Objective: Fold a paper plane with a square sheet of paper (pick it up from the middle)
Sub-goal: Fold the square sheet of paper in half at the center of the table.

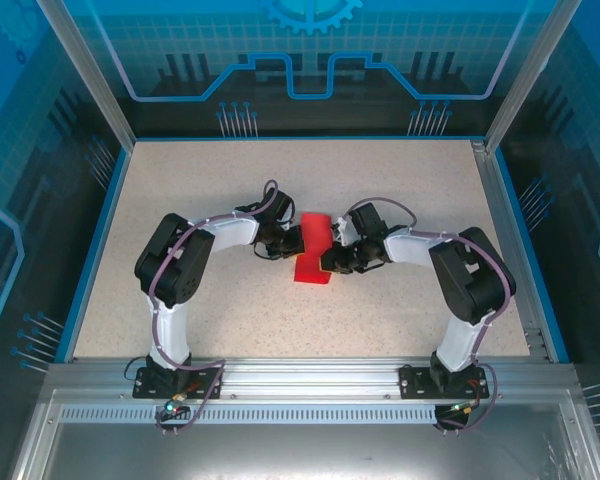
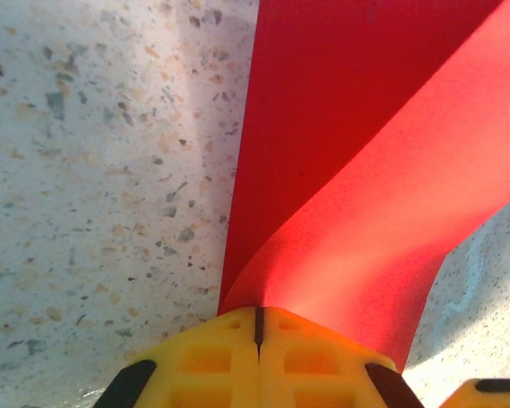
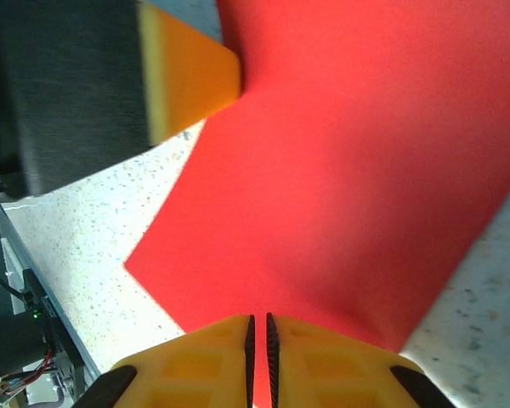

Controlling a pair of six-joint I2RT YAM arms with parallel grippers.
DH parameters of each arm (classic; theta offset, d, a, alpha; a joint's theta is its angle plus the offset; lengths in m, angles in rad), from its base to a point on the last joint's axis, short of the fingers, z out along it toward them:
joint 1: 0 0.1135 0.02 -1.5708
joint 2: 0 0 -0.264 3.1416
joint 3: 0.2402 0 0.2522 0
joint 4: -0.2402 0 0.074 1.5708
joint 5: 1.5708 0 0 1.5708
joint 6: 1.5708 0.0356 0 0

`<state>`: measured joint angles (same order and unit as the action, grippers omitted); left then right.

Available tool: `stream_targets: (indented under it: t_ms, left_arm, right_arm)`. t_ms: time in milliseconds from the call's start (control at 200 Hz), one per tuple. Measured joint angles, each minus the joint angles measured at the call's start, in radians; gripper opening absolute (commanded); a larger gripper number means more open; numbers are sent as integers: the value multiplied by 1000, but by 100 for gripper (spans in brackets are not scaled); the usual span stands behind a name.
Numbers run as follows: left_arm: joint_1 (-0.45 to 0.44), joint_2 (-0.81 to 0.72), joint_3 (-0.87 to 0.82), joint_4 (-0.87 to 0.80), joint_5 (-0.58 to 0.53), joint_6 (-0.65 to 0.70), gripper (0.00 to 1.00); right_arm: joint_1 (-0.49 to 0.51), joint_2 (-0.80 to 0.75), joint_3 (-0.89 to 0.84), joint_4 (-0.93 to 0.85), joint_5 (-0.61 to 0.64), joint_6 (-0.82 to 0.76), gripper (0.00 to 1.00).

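Red square sheet of paper (image 1: 312, 268) sitting at middle of table (image 1: 180, 200), curling upward. left gripper (image 2: 257, 319) pinching one edge, right gripper (image 3: 258, 327) partly open at opposite edge. Sheet looking light, limp, tear-prone; gentle mid-edge holds seeming safest.

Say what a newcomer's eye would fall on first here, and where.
The bright red sheet of paper stands out, curled at the middle of the speckled table. The left gripper and the right gripper meet over it from either side, only the left one's yellow fingers shut on its edge.
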<state>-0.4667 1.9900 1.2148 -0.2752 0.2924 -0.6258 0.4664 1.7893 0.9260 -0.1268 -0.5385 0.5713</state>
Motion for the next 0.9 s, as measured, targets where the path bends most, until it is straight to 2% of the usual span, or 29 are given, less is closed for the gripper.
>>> stream_targets:
  t_ms: [435,895]
  left_arm:
    - [0,1,-1,3,1,0,0]
    - [0,0,-8,20,8,0,0]
  right_arm:
    - [-7,41,-55,58,5,24,14]
    - [40,-39,-39,-9,42,30,14]
